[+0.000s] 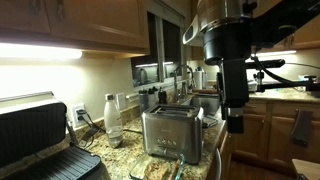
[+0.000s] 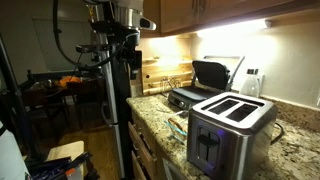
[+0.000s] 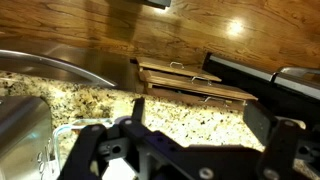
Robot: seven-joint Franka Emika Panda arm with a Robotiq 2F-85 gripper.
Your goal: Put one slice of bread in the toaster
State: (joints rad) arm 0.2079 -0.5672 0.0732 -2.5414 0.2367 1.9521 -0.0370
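The brushed steel toaster [image 1: 170,132] stands on the granite counter and shows in both exterior views [image 2: 230,130], its top slots empty. A tan piece that looks like the slice of bread [image 1: 157,171] lies in a clear dish in front of the toaster, at the bottom edge of an exterior view. My gripper [image 1: 235,122] hangs in the air beside the toaster, beyond the counter's edge. In the wrist view my gripper [image 3: 200,112] is open, with only bare counter between its fingers. The arm [image 2: 120,60] is dark in an exterior view.
A black hinged grill press [image 1: 35,135] stands on the counter beyond the toaster [image 2: 207,78]. A water bottle [image 1: 112,118] stands by the wall. Wooden cutting boards [image 3: 190,85] lean against the pale wall. A sink faucet [image 1: 188,78] is further along the counter.
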